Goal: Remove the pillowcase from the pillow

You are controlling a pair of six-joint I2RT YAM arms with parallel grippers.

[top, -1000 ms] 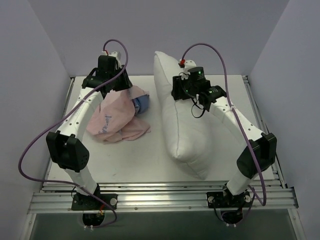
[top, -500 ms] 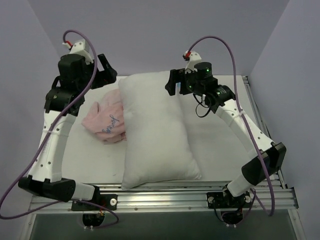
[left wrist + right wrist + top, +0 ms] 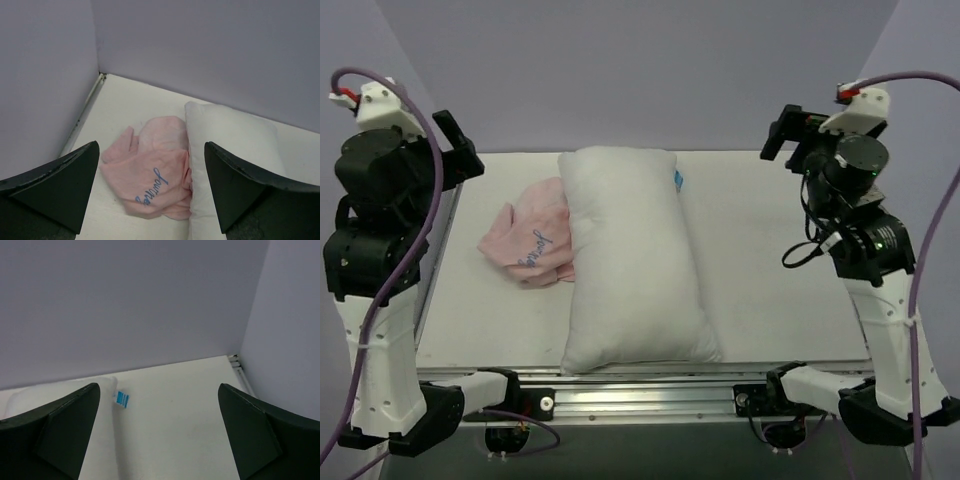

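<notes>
I see the pillow (image 3: pixel 630 260) lying flat and bare, plump and white, its long side running away from me, with a small blue tag (image 3: pixel 678 179) on its far right edge. The pillowcase (image 3: pixel 532 245) sits crumpled, pink side out, touching the pillow's left side.

The pillowcase (image 3: pixel 528 243) had its right edge hidden by the pillow (image 3: pixel 630 255), and its blue writing (image 3: pixel 541 245) was large enough to read. In the right wrist view a finger (image 3: pixel 47 437) covered part of the pillow but not its tag (image 3: pixel 121 398). The left wrist view cut the pillow off below.
</notes>
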